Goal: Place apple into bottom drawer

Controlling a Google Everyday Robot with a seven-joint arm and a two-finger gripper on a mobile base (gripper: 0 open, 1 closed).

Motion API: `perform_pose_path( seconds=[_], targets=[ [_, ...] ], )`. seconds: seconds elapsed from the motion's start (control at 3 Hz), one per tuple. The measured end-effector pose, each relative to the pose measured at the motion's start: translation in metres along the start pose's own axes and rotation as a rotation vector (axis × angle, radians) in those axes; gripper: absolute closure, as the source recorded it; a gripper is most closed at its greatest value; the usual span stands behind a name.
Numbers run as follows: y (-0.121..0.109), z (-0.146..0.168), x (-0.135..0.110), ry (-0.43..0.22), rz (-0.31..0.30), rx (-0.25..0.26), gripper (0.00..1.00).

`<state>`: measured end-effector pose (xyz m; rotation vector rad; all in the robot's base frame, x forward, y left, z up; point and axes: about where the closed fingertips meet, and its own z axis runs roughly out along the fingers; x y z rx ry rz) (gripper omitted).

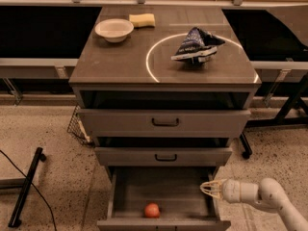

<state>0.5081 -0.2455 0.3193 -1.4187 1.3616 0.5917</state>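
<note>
While the pale fingers of your gripper sit drawn nearly tip to tip, holding nothing, it hovers over the right side of the open bottom drawer, pointing to 9 o'clock. The apple rests on the drawer floor at 8 o'clock from those tips, apart from them, near the front wall. On the cabinet top you have a white bowl at 10 o'clock, a yellow sponge at 11 and a dark bag at 3.
</note>
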Motion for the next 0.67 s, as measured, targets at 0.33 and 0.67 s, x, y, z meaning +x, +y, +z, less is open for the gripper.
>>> perform_pose_path(
  seconds=[0.33,0.67],
  targets=[
    [0.0010,0.0031,-0.0006,-0.004,0.001,-0.004,0.64],
    [0.0022,0.0035,0.0014,-0.015,-0.013,-0.015,0.41]
  ],
)
